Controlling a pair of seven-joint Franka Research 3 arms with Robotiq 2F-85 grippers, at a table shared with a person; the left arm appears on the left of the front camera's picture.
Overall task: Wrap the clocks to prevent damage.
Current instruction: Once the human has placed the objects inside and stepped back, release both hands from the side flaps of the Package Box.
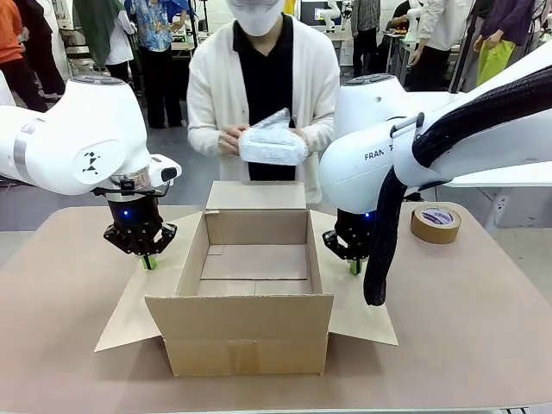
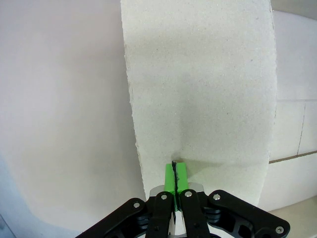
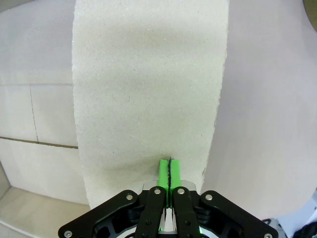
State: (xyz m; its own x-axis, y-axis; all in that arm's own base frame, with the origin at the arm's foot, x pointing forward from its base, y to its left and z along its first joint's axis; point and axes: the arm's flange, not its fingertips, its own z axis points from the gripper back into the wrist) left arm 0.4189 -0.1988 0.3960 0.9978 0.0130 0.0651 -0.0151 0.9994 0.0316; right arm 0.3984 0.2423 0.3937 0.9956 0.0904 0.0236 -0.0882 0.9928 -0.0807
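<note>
Across the table, the person holds a bundle in white wrapping (image 1: 272, 142) in both hands above the open cardboard box (image 1: 250, 332). The wrapping covers what is inside, so any clock is hidden. My left gripper (image 1: 149, 261) is shut, its tips resting on the box's left flap (image 1: 159, 289). My right gripper (image 1: 354, 266) is shut too, tips down on the right flap (image 1: 349, 302). In the left wrist view the green pads of the left gripper (image 2: 175, 171) meet on the pale flap (image 2: 198, 89). The right gripper (image 3: 169, 168) touches its flap (image 3: 148, 84) the same way.
A roll of brown tape (image 1: 435, 223) lies on the table at the right, behind my right arm. The box's inside (image 1: 254, 263) shows bare cardboard. Its far flap (image 1: 256, 195) lies flat toward the person. Other people stand in the background.
</note>
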